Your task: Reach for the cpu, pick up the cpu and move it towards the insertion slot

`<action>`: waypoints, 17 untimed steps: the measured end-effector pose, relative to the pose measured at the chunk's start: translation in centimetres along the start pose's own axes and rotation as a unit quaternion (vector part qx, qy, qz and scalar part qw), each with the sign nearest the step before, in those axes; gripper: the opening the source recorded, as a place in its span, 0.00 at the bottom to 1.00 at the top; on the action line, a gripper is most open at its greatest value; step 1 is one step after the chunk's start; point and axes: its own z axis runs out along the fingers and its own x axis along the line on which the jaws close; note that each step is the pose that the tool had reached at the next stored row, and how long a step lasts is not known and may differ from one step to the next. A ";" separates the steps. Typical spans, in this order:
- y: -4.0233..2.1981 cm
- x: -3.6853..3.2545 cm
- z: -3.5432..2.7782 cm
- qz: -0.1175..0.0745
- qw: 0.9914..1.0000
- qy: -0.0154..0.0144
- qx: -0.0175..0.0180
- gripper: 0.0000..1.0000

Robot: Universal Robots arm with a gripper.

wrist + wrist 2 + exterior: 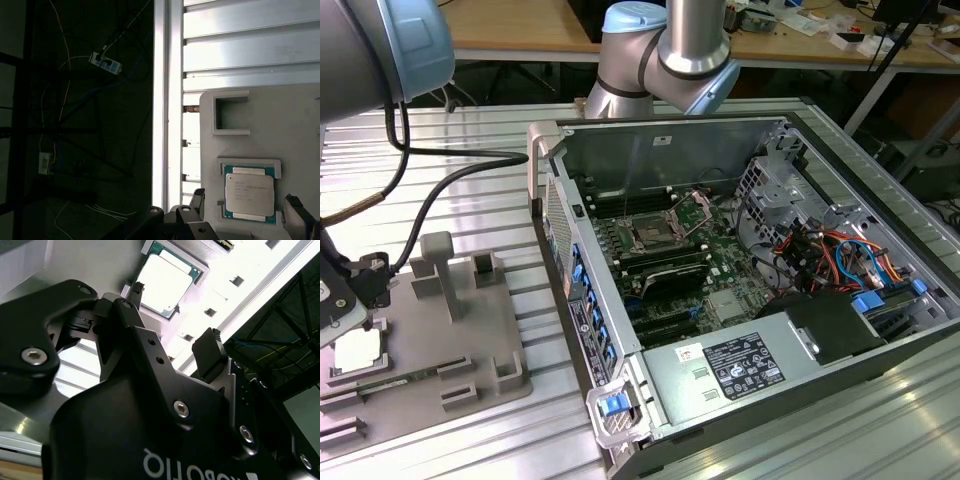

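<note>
1. Two fingers (198, 202) stand wide apart, holding nothing; in the first wrist view the cpu (249, 194) lies straight ahead, framed in their gap.
2. It sits flat in a recess of the grey fixture tray (485, 330), at the exterior view's left.
3. Near square, it has no long axis; the fingers face two opposite edges.
4. The insertion slot (655, 232) lies well apart, inside the open case (650, 150).

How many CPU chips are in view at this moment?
1. The cpu lies in a recess of the grey fixture tray, the open gripper over it. The insertion slot looks empty.
</note>
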 end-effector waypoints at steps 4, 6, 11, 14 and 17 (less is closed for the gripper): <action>0.00 0.00 0.01 0.000 1.000 0.000 0.000 0.68; 0.00 0.00 0.02 0.000 1.000 0.000 0.000 0.68; -0.04 -0.08 0.33 0.000 1.000 0.000 0.000 0.68; -0.07 -0.21 0.82 0.000 1.000 0.000 0.001 0.68; -0.14 -0.36 1.52 0.000 1.000 0.000 0.002 0.68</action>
